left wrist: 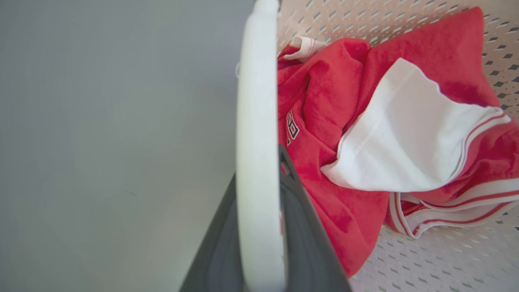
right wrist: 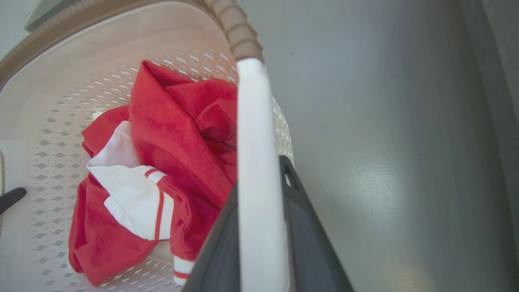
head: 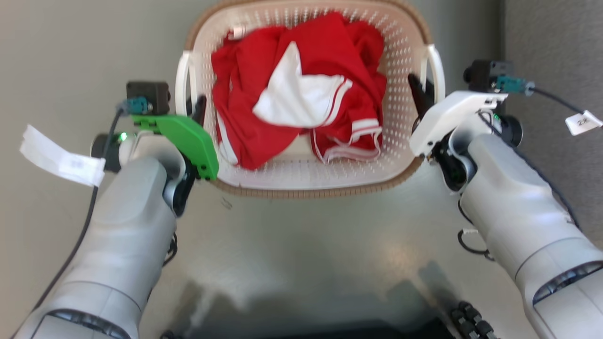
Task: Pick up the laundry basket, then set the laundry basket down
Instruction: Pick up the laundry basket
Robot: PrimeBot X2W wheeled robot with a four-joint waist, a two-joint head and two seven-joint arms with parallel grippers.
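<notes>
A smooth grey floor (head: 301, 245) with a dull sheen spreads out ahead of the robot, bordered along its right edge by a darker, rougher grey strip (head: 551, 47). The laundry basket (head: 400, 42), cream-white and perforated under a brown woven-look rim, sits over the far middle of this floor, between the two arms; whether it rests on the floor or hangs just above it cannot be told. Inside lies a crumpled red garment (head: 325, 52) with a white panel (head: 297, 101) and red-and-white striped trim, heaped across the bottom. The left gripper (head: 195, 108), below a green wrist cover (head: 188, 136), is at the basket's left loop handle (head: 181, 84); in the left wrist view its dark fingers (left wrist: 312, 251) press close against both sides of the white handle bar, closed on it. The right gripper (head: 424, 94) meets the right loop handle (head: 435, 66) the same way, its fingers (right wrist: 312, 251) clamped on either side of that bar. White paper tags (head: 61, 162) hang from the cables at both wrists.
</notes>
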